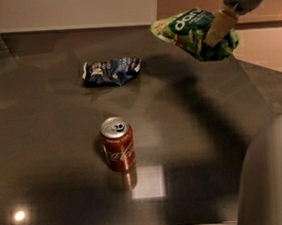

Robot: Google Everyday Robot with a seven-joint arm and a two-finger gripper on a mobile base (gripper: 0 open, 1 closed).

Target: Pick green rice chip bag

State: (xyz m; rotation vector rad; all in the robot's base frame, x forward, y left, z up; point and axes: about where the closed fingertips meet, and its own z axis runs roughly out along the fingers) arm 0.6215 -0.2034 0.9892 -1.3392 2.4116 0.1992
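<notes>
Camera view: gripper [212, 39] at top R corner, tan fingers [218, 26] pointing down-left and clamped on the green bag [186, 27]. The bag hangs crumpled from the fingers over the far R part of the table [203, 130], white lettering facing up. It looks clear of the surface, w/ a dark shadow on the tabletop below it.

Blue bag [111, 71] lies flat and wrinkled at far centre-left, well apart from the green bag. Red can [117, 144] stands upright near the table's middle, tab end up, w/ a pale square glare [149, 182] just to its R and nearer the front. Pale rounded robot body [270, 178] fills the lower R corner.
</notes>
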